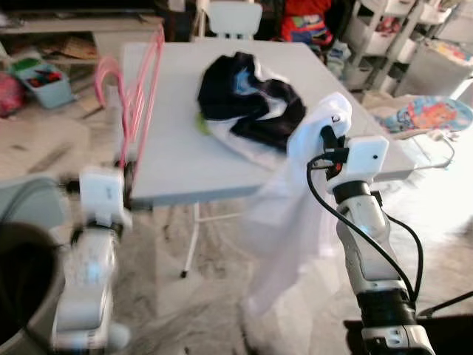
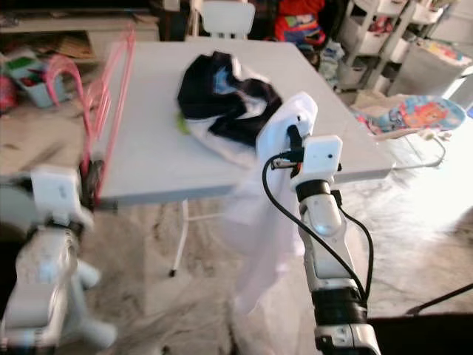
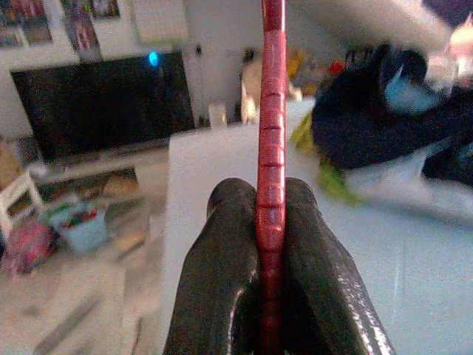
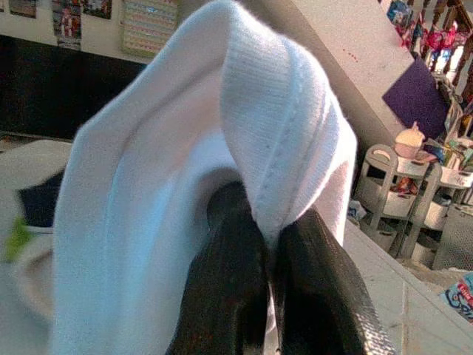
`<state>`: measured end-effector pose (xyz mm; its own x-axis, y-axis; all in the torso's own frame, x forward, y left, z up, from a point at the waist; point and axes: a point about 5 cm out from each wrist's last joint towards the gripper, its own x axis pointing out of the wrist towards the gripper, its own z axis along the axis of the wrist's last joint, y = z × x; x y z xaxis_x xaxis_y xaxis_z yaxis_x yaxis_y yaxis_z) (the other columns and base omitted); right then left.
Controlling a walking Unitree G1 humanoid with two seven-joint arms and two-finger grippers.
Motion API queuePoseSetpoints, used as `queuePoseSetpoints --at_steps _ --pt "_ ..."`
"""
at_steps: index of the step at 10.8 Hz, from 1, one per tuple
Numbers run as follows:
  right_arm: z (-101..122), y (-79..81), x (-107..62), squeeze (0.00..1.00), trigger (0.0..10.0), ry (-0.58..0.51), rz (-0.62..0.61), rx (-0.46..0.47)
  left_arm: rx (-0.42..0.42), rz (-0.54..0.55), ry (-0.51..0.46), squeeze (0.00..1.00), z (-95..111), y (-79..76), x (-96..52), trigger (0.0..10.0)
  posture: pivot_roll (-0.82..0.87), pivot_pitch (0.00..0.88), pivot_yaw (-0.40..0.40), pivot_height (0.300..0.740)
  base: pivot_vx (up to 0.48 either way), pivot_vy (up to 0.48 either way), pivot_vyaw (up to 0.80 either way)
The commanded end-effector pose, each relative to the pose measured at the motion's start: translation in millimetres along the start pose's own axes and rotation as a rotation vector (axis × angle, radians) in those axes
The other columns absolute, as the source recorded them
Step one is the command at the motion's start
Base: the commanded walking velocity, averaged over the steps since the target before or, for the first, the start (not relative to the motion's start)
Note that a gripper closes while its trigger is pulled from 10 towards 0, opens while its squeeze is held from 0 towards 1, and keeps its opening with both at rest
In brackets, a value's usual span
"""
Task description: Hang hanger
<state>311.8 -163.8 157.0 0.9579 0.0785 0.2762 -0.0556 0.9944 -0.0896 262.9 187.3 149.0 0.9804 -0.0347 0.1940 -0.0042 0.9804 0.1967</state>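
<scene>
Left eye view: a grey table (image 1: pixel 177 159) fills the middle of the frame. On its upper centre lies a heap of dark and white clothes (image 1: pixel 247 103). At the left edge of the table stands a pink hanger (image 1: pixel 140 96), upright and blurred, its hook curving toward the upper left. The left gripper (image 1: pixel 127 168) sits at the hanger's lower end, above the blurred silver left arm in the lower left. At right of centre the right gripper (image 1: pixel 329 137) holds up a white garment (image 1: pixel 295 214), which drapes down past the table's front edge toward the pale floor (image 1: pixel 192 310). A white chair (image 1: pixel 235 18) stands behind the table at the top.

Right eye view: the same scene, with shelving (image 2: pixel 384 33) in the upper right corner.

Left wrist view: the two black fingers (image 3: pixel 222 274) are clamped on the red-pink bar of the hanger, which runs straight up the middle of the frame. A dark television (image 3: pixel 103 100) is at upper left.

Right wrist view: the black fingers (image 4: pixel 229 288) are pinched together on a fold of the white garment, which arches over them and covers most of the frame.
</scene>
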Motion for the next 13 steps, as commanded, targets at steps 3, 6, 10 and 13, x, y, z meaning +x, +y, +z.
queuePoseSetpoints --at_steps 3,6,10,13 --pt "13 -3.9 14.1 0.0 0.0 -0.069 -0.035 0.009 0.001 -0.015 -0.003 0.0 1 -2.4 -0.4 10.0 0.06 0.0 -0.072 0.74 0.472 0.0 0.0" --pt "12 -6.1 15.8 0.0 0.0 -0.072 -0.042 0.007 0.0 -0.004 0.002 0.0 2 -3.6 5.3 10.0 0.06 0.0 -0.076 0.74 0.317 0.0 0.0" --pt "14 -2.9 21.2 0.0 0.0 -0.078 -0.04 0.001 0.01 -0.012 0.01 0.0 2 -4.4 5.0 10.0 0.08 0.0 -0.074 0.74 0.0 0.0 0.0" --pt "51 4.4 95.3 0.0 0.0 -0.112 0.026 0.094 0.007 -0.004 0.017 0.0 1 -9.5 0.9 10.0 0.1 0.0 -0.114 0.74 0.0 0.0 0.0"
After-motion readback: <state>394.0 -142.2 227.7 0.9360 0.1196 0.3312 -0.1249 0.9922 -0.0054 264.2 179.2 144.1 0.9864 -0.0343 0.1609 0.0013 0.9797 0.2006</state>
